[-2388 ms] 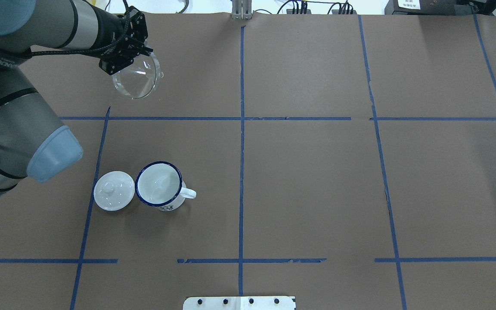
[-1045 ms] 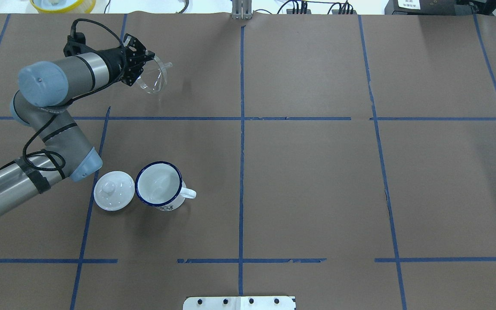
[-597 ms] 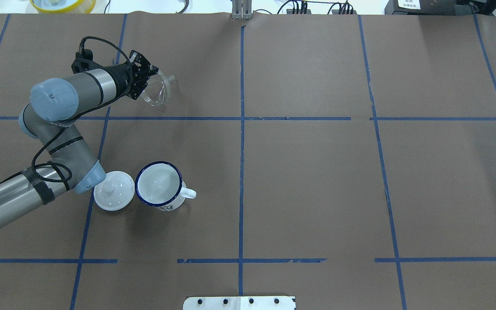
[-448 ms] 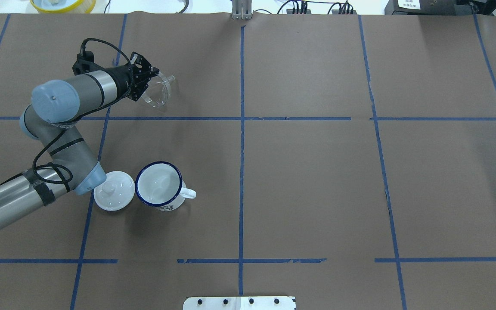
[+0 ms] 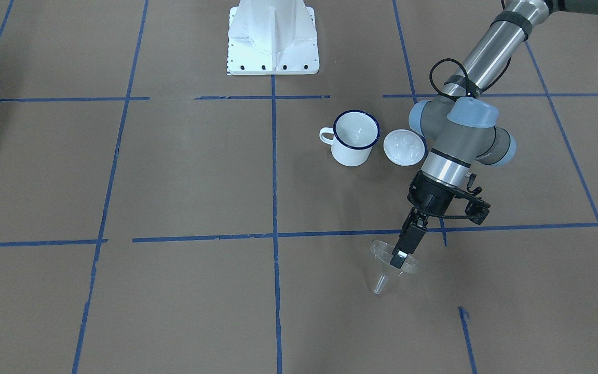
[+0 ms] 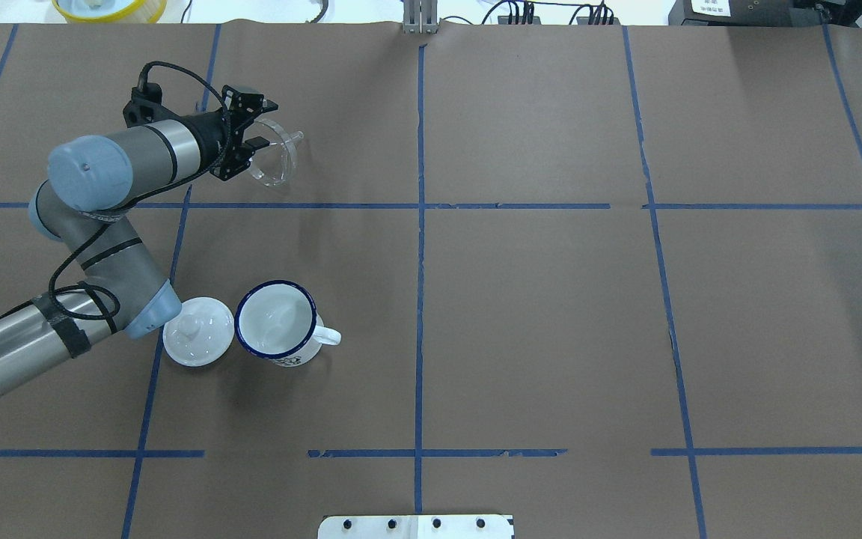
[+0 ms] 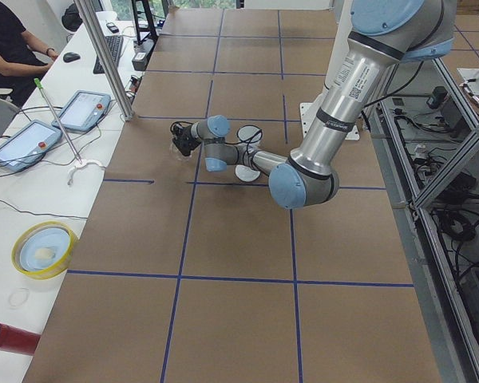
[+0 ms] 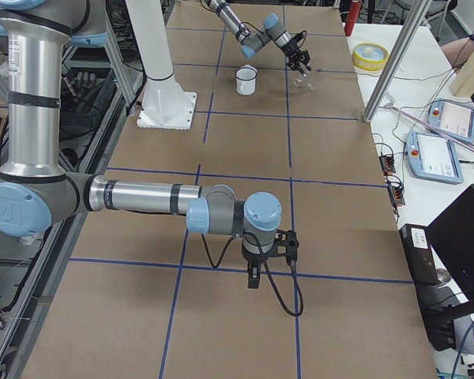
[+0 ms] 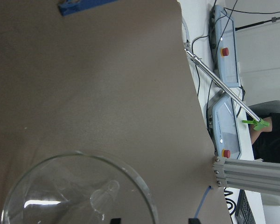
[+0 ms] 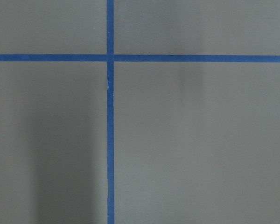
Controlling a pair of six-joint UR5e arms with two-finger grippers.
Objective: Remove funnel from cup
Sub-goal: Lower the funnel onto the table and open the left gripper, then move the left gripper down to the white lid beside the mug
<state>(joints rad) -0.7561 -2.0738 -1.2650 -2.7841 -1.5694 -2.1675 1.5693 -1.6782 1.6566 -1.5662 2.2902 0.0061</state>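
Note:
The clear funnel (image 6: 275,152) lies tilted on the brown table at the far left, spout pointing away from the arm; it also shows in the front view (image 5: 388,264) and the left wrist view (image 9: 79,191). My left gripper (image 6: 259,120) is open, its fingers spread either side of the funnel's rim (image 5: 406,245). The white cup (image 6: 276,322) with its dark blue rim stands empty nearer the robot (image 5: 355,137). My right gripper (image 8: 253,276) shows only in the right side view, over bare table; it is open.
A white domed lid (image 6: 197,331) with a knob lies just left of the cup, close to the left arm's elbow (image 6: 150,311). Blue tape lines cross the table. A yellow bowl (image 6: 109,7) sits beyond the far edge.
The left arm came down and lowered the funnel to the table. Since 0.4 s ago its fingers have spread apart and let go of the rim.

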